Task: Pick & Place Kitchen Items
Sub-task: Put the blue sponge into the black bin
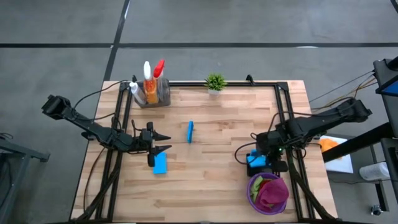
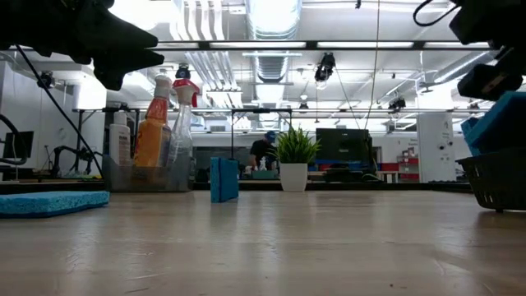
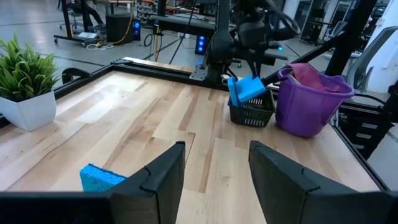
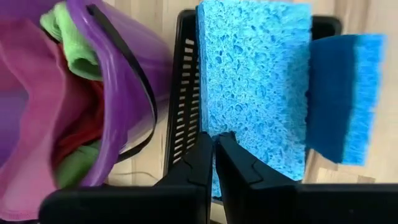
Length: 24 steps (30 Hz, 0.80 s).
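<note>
Sponge [image 1: 160,164] — beneath left pincer [image 1: 163,142] (touching?)

bare table centre [image 1: 217,143], upright sponge [image 1: 190,131] obstructing

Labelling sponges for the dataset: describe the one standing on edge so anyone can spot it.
Start at the wooden table and find the small potted plant at its far edge. Nearer the table's middle from the plant is the blue sponge, alone on bare wood. Unlike the sponge lying flat by the left gripper, it stands upright on its thin edge.
</note>
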Available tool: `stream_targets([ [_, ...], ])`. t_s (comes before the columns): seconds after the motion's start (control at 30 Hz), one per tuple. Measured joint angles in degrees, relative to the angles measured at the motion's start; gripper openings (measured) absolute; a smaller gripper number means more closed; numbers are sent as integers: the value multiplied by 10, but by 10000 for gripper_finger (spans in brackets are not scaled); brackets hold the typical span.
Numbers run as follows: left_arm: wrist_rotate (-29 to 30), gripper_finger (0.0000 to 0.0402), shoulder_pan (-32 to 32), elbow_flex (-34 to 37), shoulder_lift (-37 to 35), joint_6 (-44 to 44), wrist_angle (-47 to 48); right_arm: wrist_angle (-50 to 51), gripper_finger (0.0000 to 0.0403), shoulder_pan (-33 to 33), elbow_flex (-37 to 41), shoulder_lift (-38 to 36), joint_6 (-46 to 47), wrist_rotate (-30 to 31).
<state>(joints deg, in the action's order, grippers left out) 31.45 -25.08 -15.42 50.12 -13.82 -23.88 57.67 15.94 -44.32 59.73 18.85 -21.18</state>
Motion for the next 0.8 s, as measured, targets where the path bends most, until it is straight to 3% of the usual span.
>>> stream_targets([
  [0.63,0,180,0,0,0,0,2,-2,18,0,7,130,-20,-11],
  [0.8,0,180,0,0,0,0,2,-2,18,1,6,143,-13,22],
])
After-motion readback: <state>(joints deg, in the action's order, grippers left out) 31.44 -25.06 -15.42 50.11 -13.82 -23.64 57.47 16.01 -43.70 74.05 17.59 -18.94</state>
